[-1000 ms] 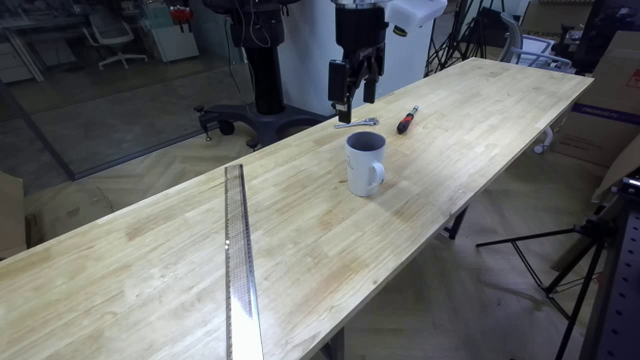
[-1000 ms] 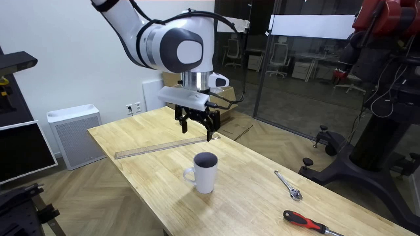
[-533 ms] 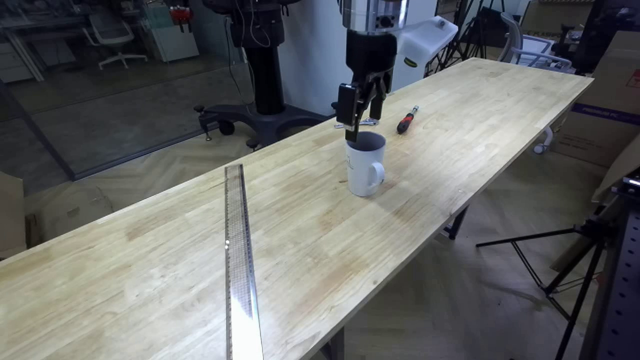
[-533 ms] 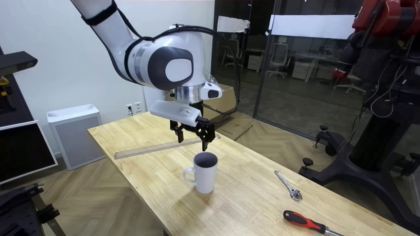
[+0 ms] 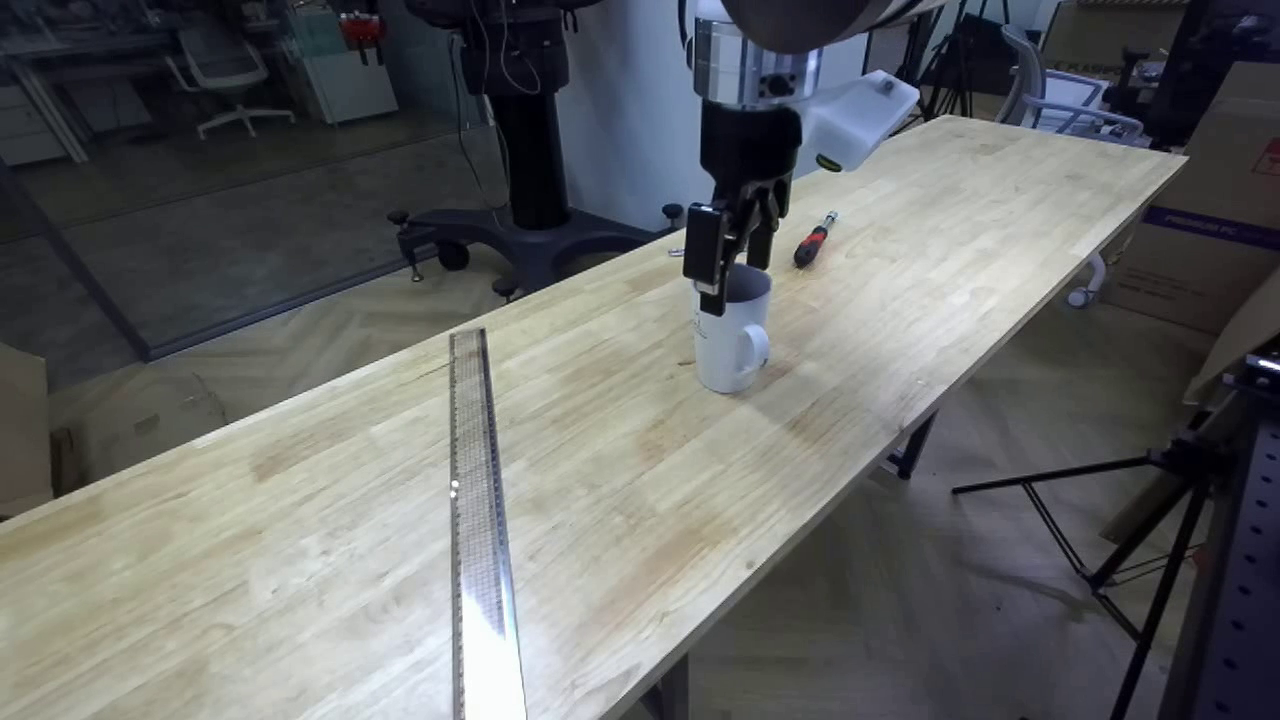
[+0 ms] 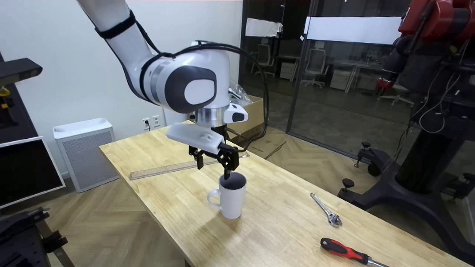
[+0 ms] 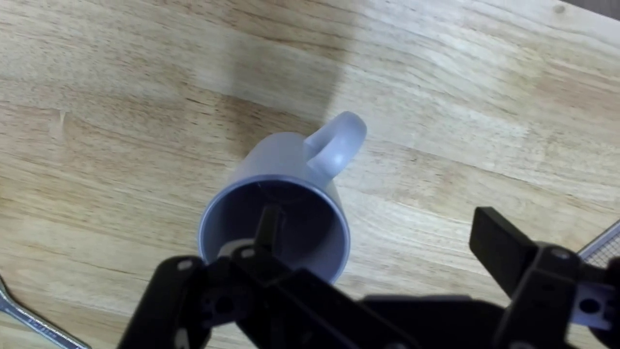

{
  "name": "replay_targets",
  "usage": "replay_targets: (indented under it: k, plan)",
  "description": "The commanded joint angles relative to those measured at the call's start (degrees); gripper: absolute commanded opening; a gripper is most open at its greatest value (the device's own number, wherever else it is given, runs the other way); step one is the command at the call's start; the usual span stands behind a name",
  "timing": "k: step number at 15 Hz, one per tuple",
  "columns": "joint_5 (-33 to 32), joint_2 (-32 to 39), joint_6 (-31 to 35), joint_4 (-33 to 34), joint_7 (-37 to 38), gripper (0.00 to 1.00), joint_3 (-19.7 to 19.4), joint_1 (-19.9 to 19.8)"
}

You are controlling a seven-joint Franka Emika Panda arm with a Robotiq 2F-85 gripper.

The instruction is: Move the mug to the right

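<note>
Pale wood, streaked with honey-coloured grain, forms the long tabletop (image 5: 620, 560). The mug (image 6: 232, 203) stands upright on it, smooth white ceramic outside and dark within, its looped handle facing one long edge. Above it hangs the black gripper (image 6: 213, 172), fingers spread wide: one at the mug's mouth, the other outside the wall, towards the ruler (image 5: 482, 520). Whether either touches the rim I cannot tell. On the mug's other side lie a shiny metal wrench (image 6: 327, 210) and a red-and-black-handled tool (image 6: 349, 253). The see-through ruler, printed with a grid, spans nearly edge to edge; a broad stretch of wood separates it from the mug. Beyond the straight edges come herringbone floor (image 6: 111, 222), a black wheeled base (image 6: 412, 196) and dark glass panels (image 6: 341, 107).
</note>
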Motion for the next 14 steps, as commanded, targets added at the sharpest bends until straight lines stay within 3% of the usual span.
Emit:
replay_targets:
  k: [1, 13, 14]
  plan:
    - [1.3, 2.3, -0.4, 1.9, -2.1, 1.00, 1.6, -1.4]
    - [1.5, 8.0, -1.6, 7.0, -8.2, 1.00, 3.6, -4.3]
    - [1.6, 8.4, -1.7, 7.5, -8.6, 0.87, 3.8, -4.6]
